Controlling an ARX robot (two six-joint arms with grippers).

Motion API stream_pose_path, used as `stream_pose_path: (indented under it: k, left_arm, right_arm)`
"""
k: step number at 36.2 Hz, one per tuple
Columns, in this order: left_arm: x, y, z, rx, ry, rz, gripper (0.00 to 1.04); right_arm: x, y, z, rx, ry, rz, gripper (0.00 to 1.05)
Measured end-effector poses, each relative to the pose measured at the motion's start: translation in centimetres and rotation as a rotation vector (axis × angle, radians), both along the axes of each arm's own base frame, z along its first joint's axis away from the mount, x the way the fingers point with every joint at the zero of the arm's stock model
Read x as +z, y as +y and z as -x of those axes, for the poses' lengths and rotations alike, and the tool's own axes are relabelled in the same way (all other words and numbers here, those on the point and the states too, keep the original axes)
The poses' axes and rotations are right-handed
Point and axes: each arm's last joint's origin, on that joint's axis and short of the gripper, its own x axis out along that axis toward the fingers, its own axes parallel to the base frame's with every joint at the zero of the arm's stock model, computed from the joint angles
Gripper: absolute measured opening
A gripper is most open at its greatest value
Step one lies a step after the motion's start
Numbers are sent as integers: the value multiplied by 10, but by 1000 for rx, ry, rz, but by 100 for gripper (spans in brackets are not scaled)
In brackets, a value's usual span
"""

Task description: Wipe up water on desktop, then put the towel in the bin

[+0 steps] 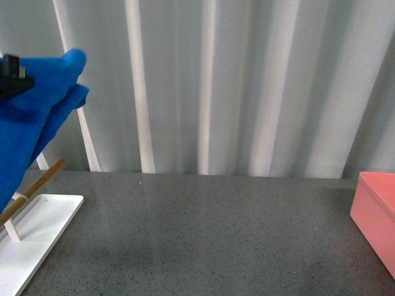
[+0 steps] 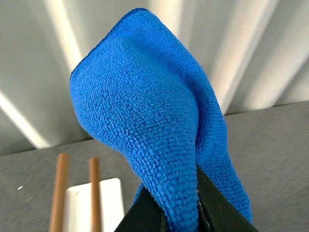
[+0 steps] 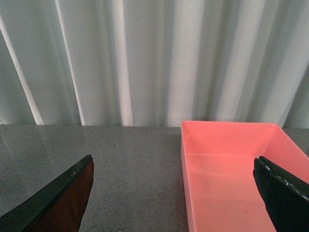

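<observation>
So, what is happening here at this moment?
The left gripper is shut on the bright blue fuzzy microfibre towel, holding it in the air above the dark grey speckled desktop, near the flat white tray. The right gripper is open and empty, facing the salmon-pink plastic bin, which looks empty.

The desktop (image 1: 203, 234) is a dark grey, finely speckled, slightly glossy slab that runs back to a pale ribbed wall. A flat white tray (image 1: 46, 216) lies on it at the far left, with a wooden rod (image 1: 38, 182) slanting over the tray. The salmon-pink bin (image 1: 373, 209) stands on it at the far right, well apart from the tray, open side up.
</observation>
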Motion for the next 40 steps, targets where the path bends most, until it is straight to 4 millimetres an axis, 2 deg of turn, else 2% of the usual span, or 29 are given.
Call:
stream_pose_path:
  k: [4, 8, 11, 15, 26, 29, 40]
  left_arm:
    - [4, -27, 17, -88, -52, 77, 5]
    - [-4, -64, 31, -189, -45, 141, 5]
    - [-8, -86, 37, -236, -48, 160, 5]
    - [-9, -105, 40, -267, -62, 166, 5]
    - [-11, -119, 44, -314, -61, 167, 5]
    - [-11, -119, 44, -315, -61, 167, 5]
    - [-10, -119, 44, -315, -62, 166, 5]
  right_arm:
    - [0, 0, 0, 0, 0, 0, 98]
    - [0, 0, 0, 0, 0, 0, 98]
    - [0, 0, 0, 0, 0, 0, 98]
    - [0, 0, 0, 0, 0, 0, 98]
    - [0, 0, 0, 0, 0, 0, 98]
    - [1, -1, -5, 136, 146, -15, 98]
    - [28, -1, -30, 476, 214, -101, 98]
